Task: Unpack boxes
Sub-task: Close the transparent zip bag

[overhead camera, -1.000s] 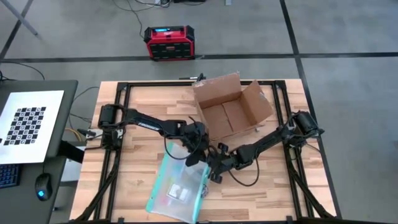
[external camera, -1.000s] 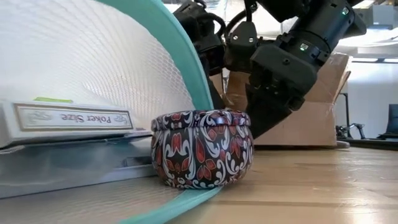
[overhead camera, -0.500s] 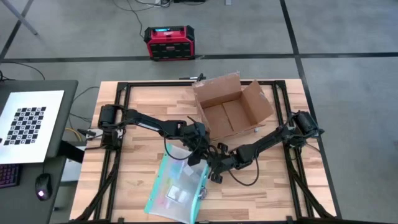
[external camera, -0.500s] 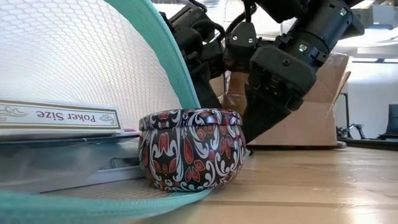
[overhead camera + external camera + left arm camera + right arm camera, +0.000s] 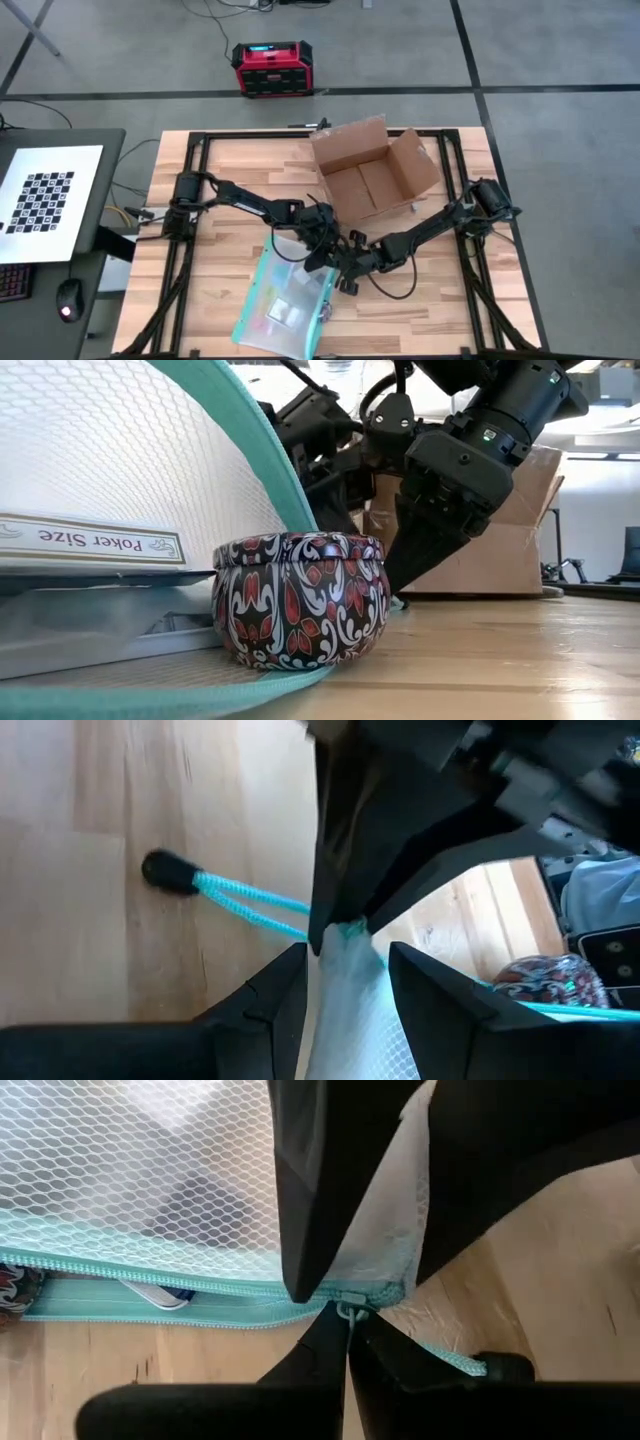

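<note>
Now, change: the left claw has spread its fingers since a second ago; they stand apart astride the pouch's corner fabric, not pinching it.
Right claw: the right claw stays together, nipped on the zipper pull right at its tips.
Pouch: slid a little across the bench; tin and card pack show inside.
Box: the cardboard box sits well beyond both claws, flaps open, untouched.
Meaning: unzipping looks stalled; the left claw likely needs a fresh hold on the corner.
</note>
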